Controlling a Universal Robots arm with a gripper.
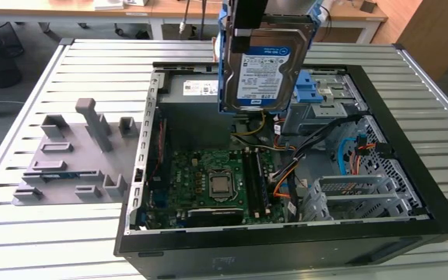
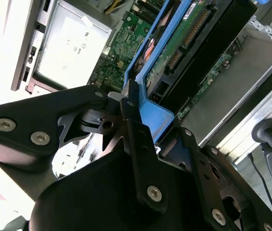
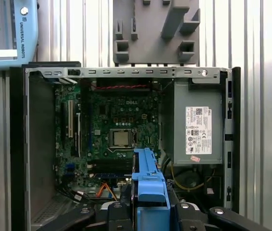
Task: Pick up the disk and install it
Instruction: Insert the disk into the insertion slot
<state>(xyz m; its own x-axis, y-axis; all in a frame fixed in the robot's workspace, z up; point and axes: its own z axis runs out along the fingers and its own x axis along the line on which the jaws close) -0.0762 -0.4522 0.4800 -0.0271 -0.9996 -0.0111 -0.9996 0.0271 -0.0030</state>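
Observation:
The disk (image 1: 265, 67), a silver hard drive with a white-and-blue label in a blue plastic carrier, hangs upright above the open computer case (image 1: 410, 227), over its back part. My gripper (image 1: 249, 14) is shut on the carrier's top edge. In the second wrist view the black fingers (image 2: 141, 144) clamp the blue carrier (image 2: 157, 118), and the drive's green circuit board (image 2: 189, 29) faces the camera. In the first wrist view the carrier's blue edge (image 3: 148, 185) sticks out between the fingers, above the motherboard (image 3: 119, 134).
A grey power-supply box (image 3: 198, 130) sits in the case beside the motherboard. A grey drive cage with blue latches (image 1: 317, 87) stands at the case's front on the exterior view's right. A grey fixture block (image 1: 76, 151) lies on the slatted table (image 1: 91, 64) beside the case.

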